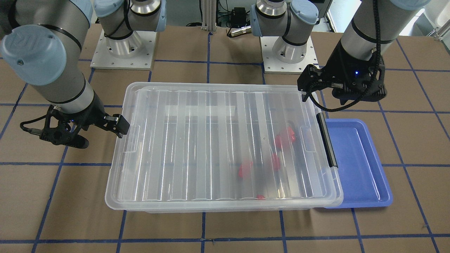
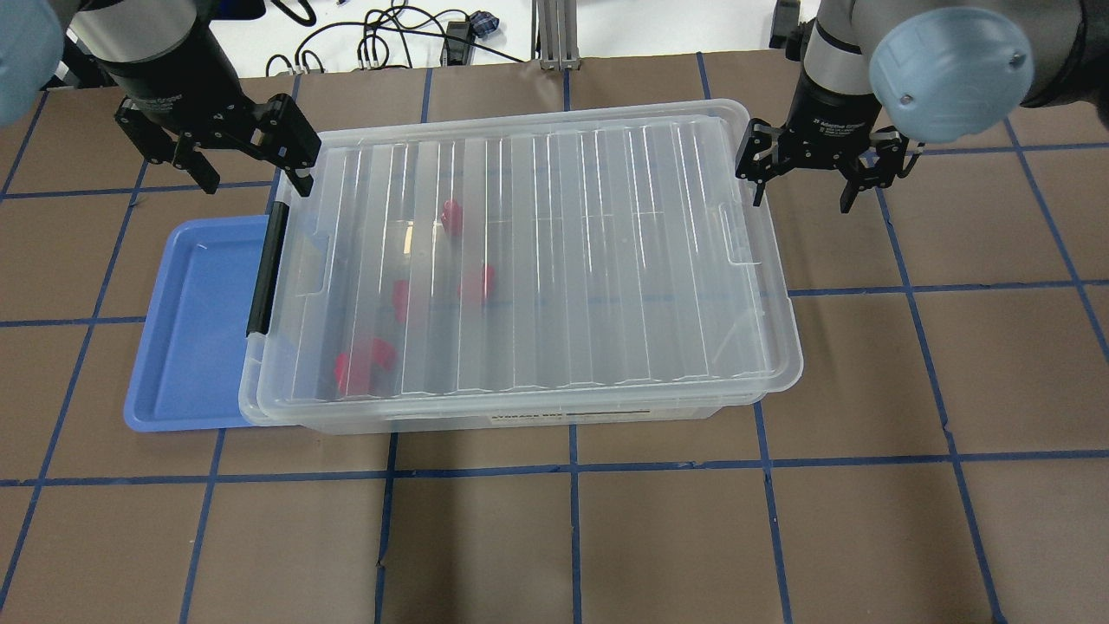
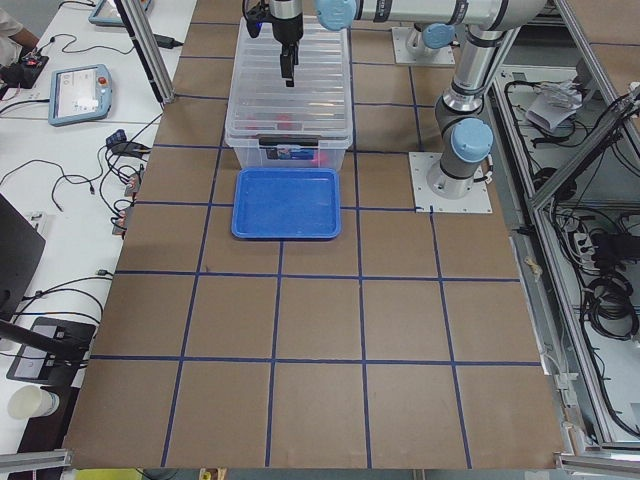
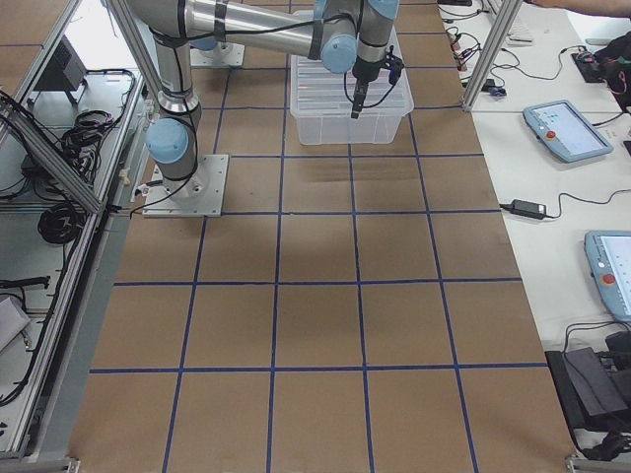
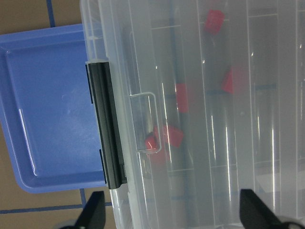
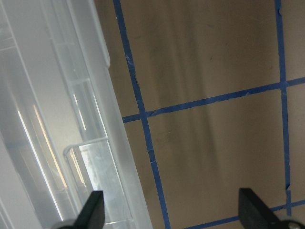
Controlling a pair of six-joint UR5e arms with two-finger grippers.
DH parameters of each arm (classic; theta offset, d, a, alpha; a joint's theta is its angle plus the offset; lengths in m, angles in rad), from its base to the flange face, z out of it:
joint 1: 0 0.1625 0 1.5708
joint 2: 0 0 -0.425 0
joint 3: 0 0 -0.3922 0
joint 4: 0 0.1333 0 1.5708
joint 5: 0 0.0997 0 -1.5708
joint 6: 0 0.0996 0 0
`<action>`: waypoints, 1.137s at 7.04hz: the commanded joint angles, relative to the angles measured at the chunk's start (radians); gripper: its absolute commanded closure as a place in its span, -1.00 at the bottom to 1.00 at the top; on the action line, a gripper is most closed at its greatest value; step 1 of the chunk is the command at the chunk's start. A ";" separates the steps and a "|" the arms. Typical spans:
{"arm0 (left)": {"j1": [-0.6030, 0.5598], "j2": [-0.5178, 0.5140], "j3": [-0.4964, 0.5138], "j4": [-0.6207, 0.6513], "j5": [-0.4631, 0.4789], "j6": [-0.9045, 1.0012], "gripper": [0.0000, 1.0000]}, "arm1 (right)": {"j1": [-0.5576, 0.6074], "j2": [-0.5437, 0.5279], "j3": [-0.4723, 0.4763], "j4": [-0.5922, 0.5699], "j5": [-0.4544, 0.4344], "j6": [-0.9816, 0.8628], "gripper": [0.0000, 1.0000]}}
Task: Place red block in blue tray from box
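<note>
Hovering, left claw (image 2: 256,178) and right claw (image 2: 801,195) both spread wide at the box's (image 2: 554,419) ten and two o'clock corners, seemingly poised to lift the lid (image 2: 563,260).

brown table (image 2: 866,537) | blue tape grid (image 2: 573,468) | teach pendant (image 3: 82,92) | paper cup (image 3: 27,402)

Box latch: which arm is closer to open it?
Left, probably. The left gripper, open, hovers by the latch of the box, near the blue tray. The right gripper is at the far end.

UR on right arm cap (image 1: 33,54); box (image 2: 563,417) label unreadable.
</note>
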 commanded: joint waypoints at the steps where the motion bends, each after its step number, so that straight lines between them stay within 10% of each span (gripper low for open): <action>1: 0.000 -0.004 0.000 0.001 -0.002 0.000 -1.00 | -0.002 -0.002 -0.011 -0.001 0.002 -0.002 -1.00; 8: 0.002 -0.004 -0.020 0.020 -0.002 0.000 -1.00 | 0.000 0.013 0.010 0.001 0.002 0.001 -1.00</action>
